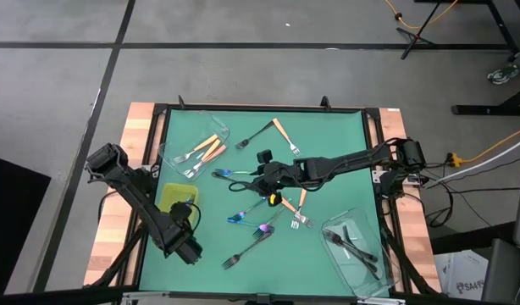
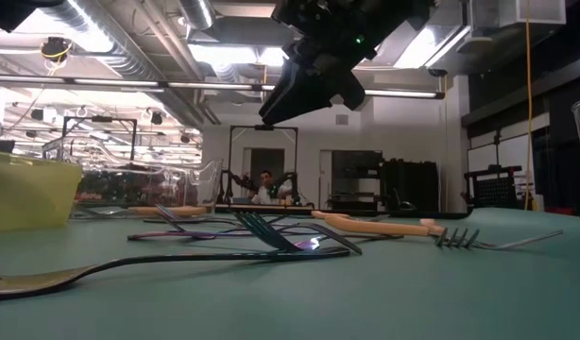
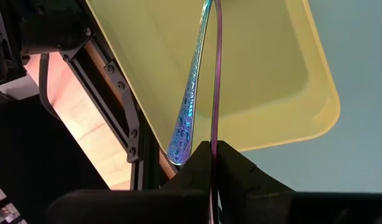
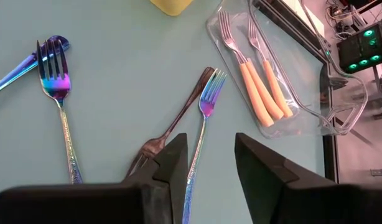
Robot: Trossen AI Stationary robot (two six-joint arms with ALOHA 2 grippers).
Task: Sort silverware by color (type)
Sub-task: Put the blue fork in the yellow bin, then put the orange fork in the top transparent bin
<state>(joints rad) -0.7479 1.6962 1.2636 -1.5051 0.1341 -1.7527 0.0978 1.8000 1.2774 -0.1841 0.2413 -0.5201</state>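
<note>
My left gripper (image 3: 214,149) is over the yellow-green tray (image 1: 168,193) at the table's left and is shut on an iridescent fork (image 3: 217,74), seen edge-on as a thin purple line. A second iridescent fork handle (image 3: 190,106) lies alongside it in the tray. My right gripper (image 4: 206,162) hangs open above the table's middle (image 1: 262,178). Its fingers stand on either side of an iridescent fork (image 4: 202,118) that crosses a dark fork (image 4: 172,127) on the mat. Another iridescent fork (image 4: 59,106) lies nearby. My left gripper pinches the iridescent fork between its two fingertips (image 3: 228,155). The slim shaft (image 3: 216,134) runs straight out from the fingers, along them, over the yellow-green tray. The fingers hide which end they are on. Whether the far end rests in the tray I cannot tell.
A clear tub (image 1: 196,148) at far left holds orange-handled forks (image 4: 265,84). Another clear tub (image 1: 357,246) at near right holds dark forks. Loose forks lie across the green mat: orange ones (image 1: 282,134) (image 1: 299,207), dark ones (image 1: 253,135) (image 1: 247,250), iridescent ones (image 1: 240,216) (image 1: 265,227).
</note>
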